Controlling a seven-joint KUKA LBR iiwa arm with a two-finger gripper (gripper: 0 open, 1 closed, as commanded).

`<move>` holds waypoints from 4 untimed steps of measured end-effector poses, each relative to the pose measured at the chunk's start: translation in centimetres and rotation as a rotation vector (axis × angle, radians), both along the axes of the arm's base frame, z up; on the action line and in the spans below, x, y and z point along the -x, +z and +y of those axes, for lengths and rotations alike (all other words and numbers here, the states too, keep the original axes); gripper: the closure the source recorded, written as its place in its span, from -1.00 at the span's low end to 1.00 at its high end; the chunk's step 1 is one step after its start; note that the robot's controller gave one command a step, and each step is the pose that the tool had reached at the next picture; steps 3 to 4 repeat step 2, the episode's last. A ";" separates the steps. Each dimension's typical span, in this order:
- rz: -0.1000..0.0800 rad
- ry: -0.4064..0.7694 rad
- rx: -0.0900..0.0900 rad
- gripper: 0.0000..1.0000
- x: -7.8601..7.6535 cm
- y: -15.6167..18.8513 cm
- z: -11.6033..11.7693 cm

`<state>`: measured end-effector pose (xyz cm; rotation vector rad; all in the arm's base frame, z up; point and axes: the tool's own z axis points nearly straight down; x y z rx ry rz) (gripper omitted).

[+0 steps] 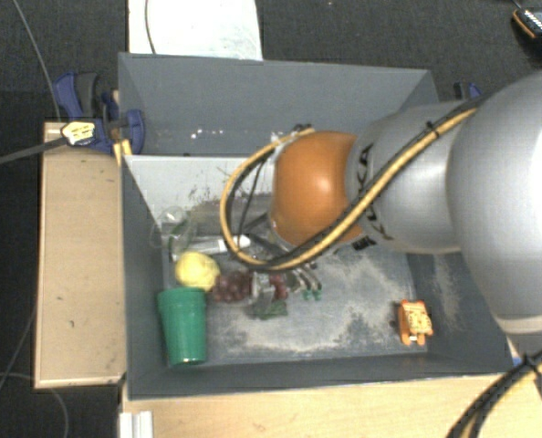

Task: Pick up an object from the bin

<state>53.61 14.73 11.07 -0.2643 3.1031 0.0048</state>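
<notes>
Lowered into bin (253,99), centre-left, onto small heap. Noted just left of gripper (269,286): dark red lump (232,286), beside yellow ball (196,270); green scrap (271,309) close toward near wall. Cannot tell gripper's state, open or closed.

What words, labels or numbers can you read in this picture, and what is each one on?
"KUKA": black letters on the grey arm, partly crossed by a cable.
White sheet behind the bin: faint marks, too blurred to read.
Things in the bin: no readable text.
</notes>
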 end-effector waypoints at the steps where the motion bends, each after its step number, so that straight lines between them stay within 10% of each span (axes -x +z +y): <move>1: -0.002 -0.240 -0.005 1.00 -2.4 6.7 -2.0; 2: 0.009 -0.108 0.000 1.00 -2.0 17.2 0.2; 4: 0.009 -0.108 0.000 1.00 -2.0 17.2 0.2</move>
